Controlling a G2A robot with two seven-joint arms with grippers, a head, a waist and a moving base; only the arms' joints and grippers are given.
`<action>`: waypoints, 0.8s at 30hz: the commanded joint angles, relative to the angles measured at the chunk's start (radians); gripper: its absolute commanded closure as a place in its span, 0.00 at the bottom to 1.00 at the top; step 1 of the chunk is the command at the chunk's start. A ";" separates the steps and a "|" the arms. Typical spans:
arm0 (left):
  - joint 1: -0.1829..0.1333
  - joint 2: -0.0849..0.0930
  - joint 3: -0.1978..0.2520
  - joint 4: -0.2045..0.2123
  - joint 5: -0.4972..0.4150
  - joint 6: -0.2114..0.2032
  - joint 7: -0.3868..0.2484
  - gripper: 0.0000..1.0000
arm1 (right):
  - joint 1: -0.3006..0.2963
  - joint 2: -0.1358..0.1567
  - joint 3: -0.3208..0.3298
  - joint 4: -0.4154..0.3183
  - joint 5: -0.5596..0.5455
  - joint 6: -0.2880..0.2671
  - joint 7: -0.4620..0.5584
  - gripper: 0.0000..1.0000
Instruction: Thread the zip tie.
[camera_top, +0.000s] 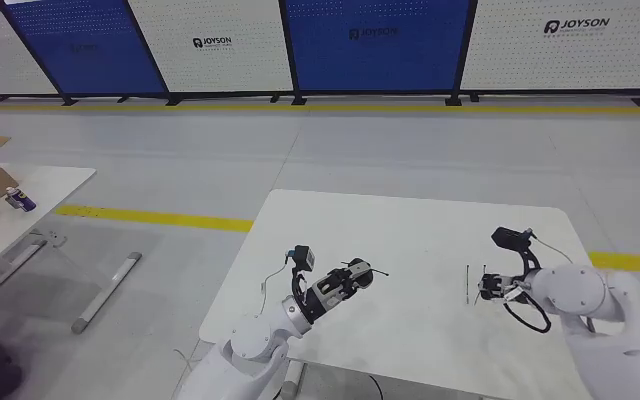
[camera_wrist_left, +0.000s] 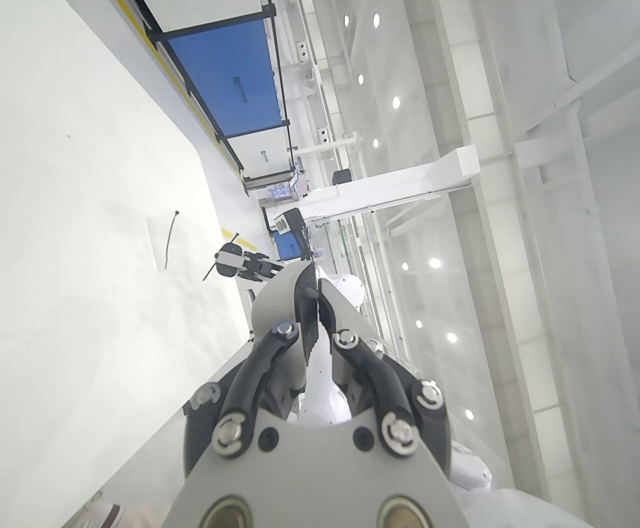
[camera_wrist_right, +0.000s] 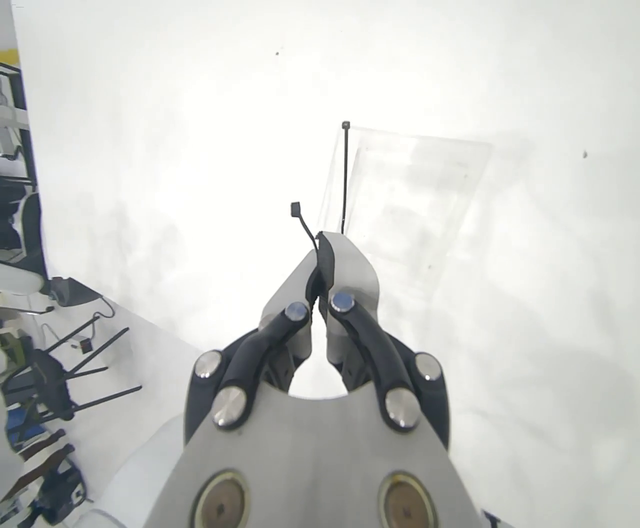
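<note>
Hovering right claw (camera_wrist_right: 320, 240) pinching zip tie (camera_wrist_right: 302, 218)

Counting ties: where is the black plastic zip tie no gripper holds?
The loose black zip tie lies on the white table's right side, beyond the right gripper, along a clear plastic sheet's edge.

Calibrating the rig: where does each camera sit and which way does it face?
Top view: above the arms, facing down at the table; both arms show, left gripper and right gripper.
Left wrist view: on the left wrist, facing along fingers shut on the left zip tie, across the table towards the hall.
Right wrist view: on the right wrist, facing the table past fingers shut on the right zip tie.
Shared: all show the loose zip tie.
</note>
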 joint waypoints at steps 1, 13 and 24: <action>0.000 0.000 0.000 0.000 0.000 0.000 0.000 1.00 | -0.003 -0.003 0.011 -0.006 0.051 0.013 -0.029 1.00; 0.000 0.000 0.000 0.000 0.000 0.000 0.000 1.00 | -0.138 -0.003 0.168 -0.201 0.394 -0.042 -0.255 1.00; 0.000 0.000 0.000 0.000 0.000 0.000 0.000 1.00 | -0.166 -0.004 0.166 -0.241 0.424 -0.038 -0.298 1.00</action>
